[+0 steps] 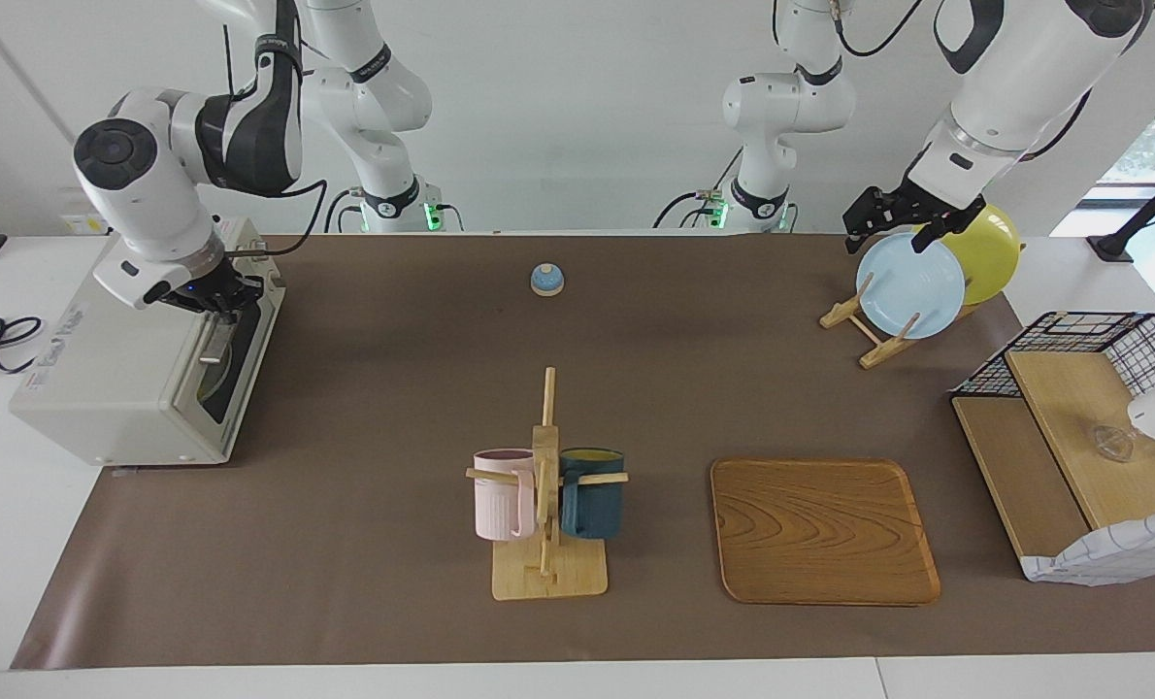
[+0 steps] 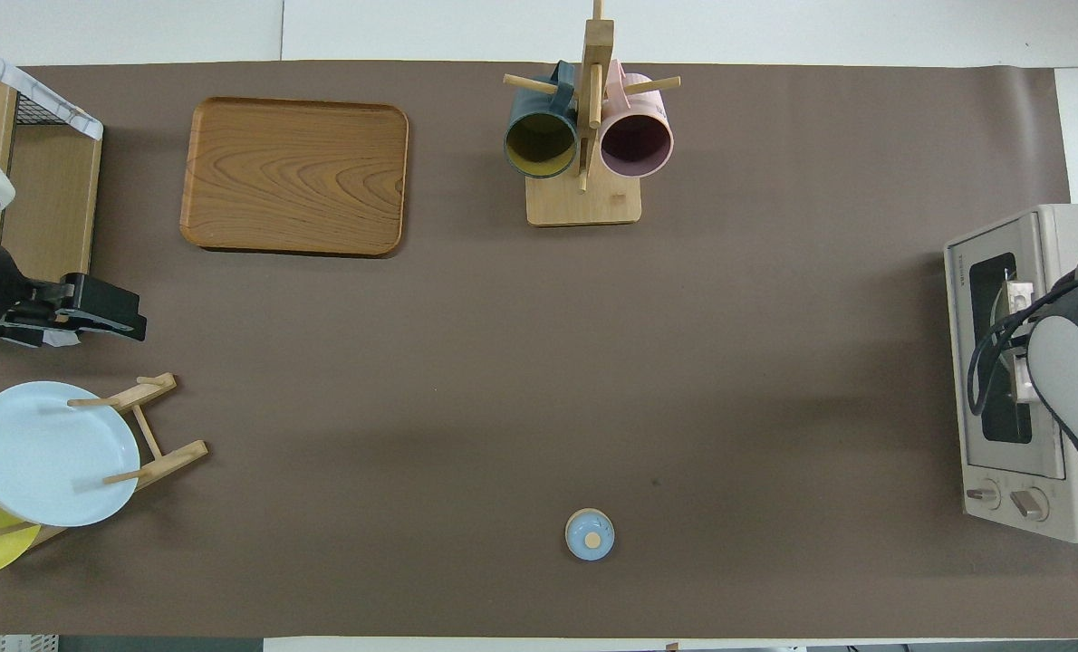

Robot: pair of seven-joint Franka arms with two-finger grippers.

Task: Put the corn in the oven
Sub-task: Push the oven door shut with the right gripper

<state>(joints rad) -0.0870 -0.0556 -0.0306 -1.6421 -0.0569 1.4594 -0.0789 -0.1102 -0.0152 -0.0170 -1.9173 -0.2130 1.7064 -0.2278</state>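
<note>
The corn is not in view in either frame. The off-white oven (image 1: 121, 379) stands at the right arm's end of the table, its dark glass door (image 1: 223, 374) closed. It also shows in the overhead view (image 2: 1015, 362). My right gripper (image 1: 213, 301) is at the top of the oven door, just above the metal bar handle (image 1: 214, 342). In the overhead view my right arm hides most of the handle. My left gripper (image 1: 903, 231) hangs open and empty over the plate rack, and shows in the overhead view (image 2: 77, 321).
A blue plate (image 1: 909, 286) and a yellow plate (image 1: 990, 252) stand in a wooden rack. A mug tree (image 1: 546, 485) holds a pink and a dark blue mug. A wooden tray (image 1: 822, 532), a small blue bell (image 1: 546, 280) and a wire basket shelf (image 1: 1082, 427) are also on the table.
</note>
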